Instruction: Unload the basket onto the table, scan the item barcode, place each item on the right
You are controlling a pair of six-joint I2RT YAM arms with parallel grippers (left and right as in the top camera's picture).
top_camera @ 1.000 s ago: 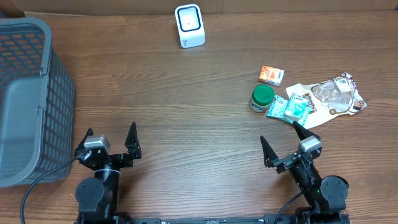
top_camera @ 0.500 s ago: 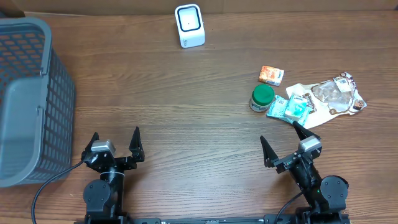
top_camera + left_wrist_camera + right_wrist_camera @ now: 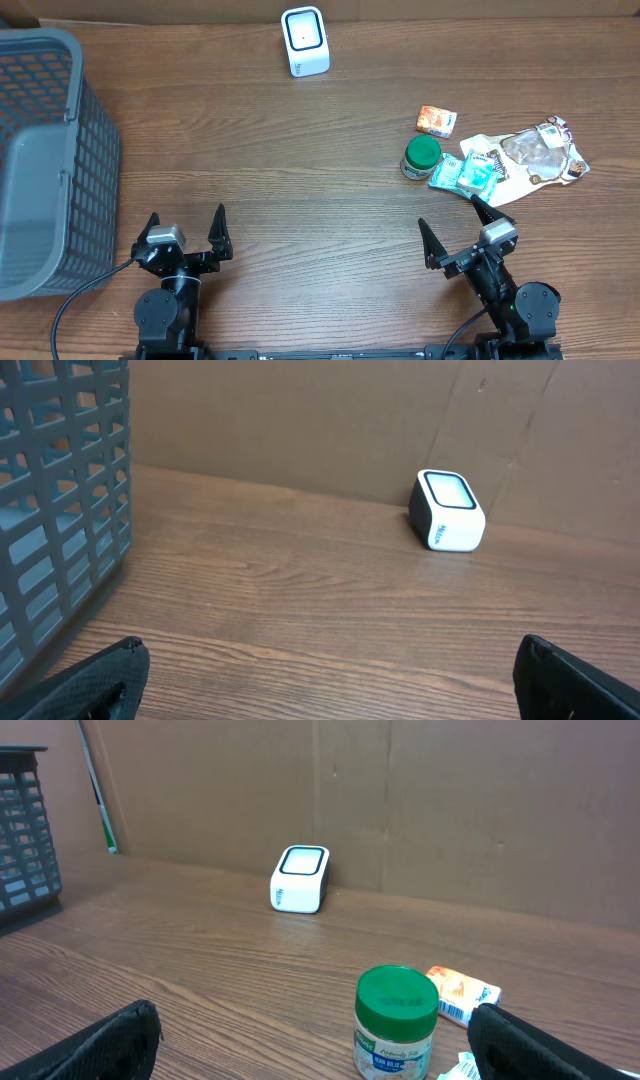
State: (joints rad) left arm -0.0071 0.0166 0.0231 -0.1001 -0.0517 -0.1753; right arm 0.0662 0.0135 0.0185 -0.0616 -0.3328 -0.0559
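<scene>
A white barcode scanner (image 3: 305, 41) stands at the table's far edge, also seen in the left wrist view (image 3: 450, 510) and the right wrist view (image 3: 300, 878). The items lie in a group at the right: a green-lidded jar (image 3: 420, 157) (image 3: 397, 1023), an orange packet (image 3: 437, 121) (image 3: 462, 994), teal packets (image 3: 465, 173) and a crinkled clear bag (image 3: 535, 152). My left gripper (image 3: 185, 216) (image 3: 330, 650) is open over bare wood near the front edge. My right gripper (image 3: 448, 213) (image 3: 315, 1013) is open too, just short of the jar, holding nothing.
A large grey mesh basket (image 3: 45, 160) (image 3: 60, 510) fills the left side of the table. A brown cardboard wall (image 3: 450, 800) runs behind the scanner along the far edge.
The left arm shifted a little right and back toward the front edge, then held still. The right arm and the items have not moved.
</scene>
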